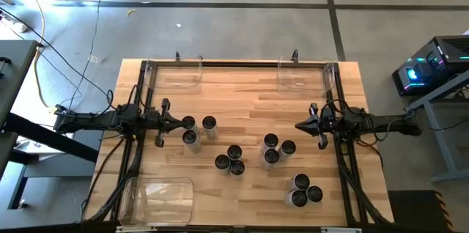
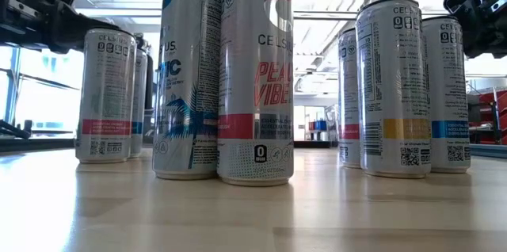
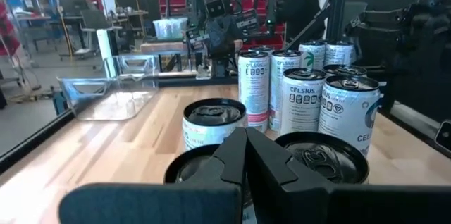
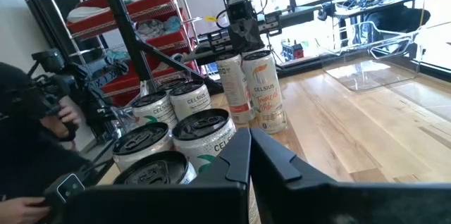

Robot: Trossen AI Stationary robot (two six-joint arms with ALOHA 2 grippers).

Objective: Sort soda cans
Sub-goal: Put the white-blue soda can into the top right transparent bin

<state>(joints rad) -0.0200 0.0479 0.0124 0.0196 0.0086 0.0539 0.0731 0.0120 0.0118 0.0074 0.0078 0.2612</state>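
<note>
Several silver soda cans stand upright on their bases on the wooden table point(image 1: 242, 94), in clusters: one by the left arm point(image 1: 192, 138), one in the middle point(image 1: 234, 152), one right of the middle point(image 1: 271, 157) and one near the right front point(image 1: 300, 198). In the low view they read as tall printed cans point(image 2: 255, 78). My left gripper point(image 1: 178, 123) is shut, level, just beside and above the left cluster's can tops point(image 3: 211, 115). My right gripper point(image 1: 298, 126) is shut, level, pointing toward the cans point(image 4: 201, 129). Neither holds anything.
Three clear plastic bins sit on the table: far left point(image 1: 176, 73), far right point(image 1: 300, 73) and the near left corner point(image 1: 157, 198). Bare wood lies between the far bins and the cans. Shelves, desks and a person show beyond the table.
</note>
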